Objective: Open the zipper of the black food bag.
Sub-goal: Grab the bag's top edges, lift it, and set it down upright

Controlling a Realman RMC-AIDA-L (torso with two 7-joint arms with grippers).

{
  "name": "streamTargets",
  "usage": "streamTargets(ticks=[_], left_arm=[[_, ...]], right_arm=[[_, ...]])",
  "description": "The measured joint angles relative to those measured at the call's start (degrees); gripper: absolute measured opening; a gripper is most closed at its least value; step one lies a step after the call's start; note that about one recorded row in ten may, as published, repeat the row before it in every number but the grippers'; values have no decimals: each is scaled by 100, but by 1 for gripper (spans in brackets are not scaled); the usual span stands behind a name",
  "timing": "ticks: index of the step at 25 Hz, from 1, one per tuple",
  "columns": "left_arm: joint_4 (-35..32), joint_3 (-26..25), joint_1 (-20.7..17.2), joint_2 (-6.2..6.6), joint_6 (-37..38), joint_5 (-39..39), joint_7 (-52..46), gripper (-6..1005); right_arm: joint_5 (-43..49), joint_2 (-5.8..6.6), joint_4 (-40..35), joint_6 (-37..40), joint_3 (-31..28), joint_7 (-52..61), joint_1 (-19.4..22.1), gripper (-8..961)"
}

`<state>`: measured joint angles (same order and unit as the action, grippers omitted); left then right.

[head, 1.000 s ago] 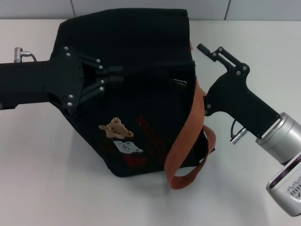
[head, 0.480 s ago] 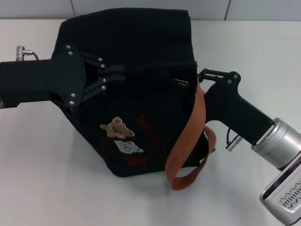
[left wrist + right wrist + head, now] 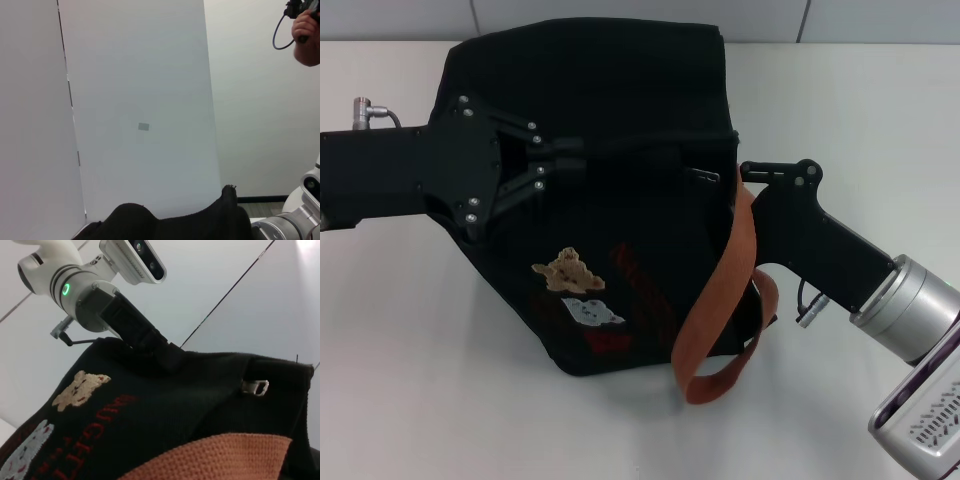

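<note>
The black food bag (image 3: 620,90) lies on the white table, with a tan bear patch (image 3: 566,271) and a pale-blue patch (image 3: 590,312) on its front. Its zipper (image 3: 650,143) runs across the top, and the silvery pull tab (image 3: 703,176) hangs near the right end. My left gripper (image 3: 560,160) is shut on the bag's top fabric at the zipper's left end. My right gripper (image 3: 745,168) sits just right of the pull tab, beside the orange-brown strap (image 3: 720,290). The right wrist view shows the pull tab (image 3: 255,386), the bear patch (image 3: 80,387) and my left gripper (image 3: 152,347).
The white table (image 3: 410,380) extends around the bag. A second strap loop (image 3: 725,375) lies on the table at the bag's lower right. In the left wrist view, a wall panel (image 3: 140,100), the bag's edge (image 3: 175,225) and a person's hand (image 3: 306,35) show.
My right gripper has swung down and left from the bag's upper right corner to just beside the pull tab. The left gripper and the bag have stayed in place.
</note>
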<state>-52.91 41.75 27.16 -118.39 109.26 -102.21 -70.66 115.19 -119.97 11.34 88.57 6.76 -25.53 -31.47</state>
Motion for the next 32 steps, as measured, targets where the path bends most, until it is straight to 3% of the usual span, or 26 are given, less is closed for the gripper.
streamTargets(ticks=[9,32], left_arm=[[-1,-108,-49,30,0,13,0,82],[167,-1177,-513,192,27,17,256,82]], right_arm=[[4,0,-14,-177,-22,31,32,-2],[-3,0,-37,-505,-49,40,350,-4]])
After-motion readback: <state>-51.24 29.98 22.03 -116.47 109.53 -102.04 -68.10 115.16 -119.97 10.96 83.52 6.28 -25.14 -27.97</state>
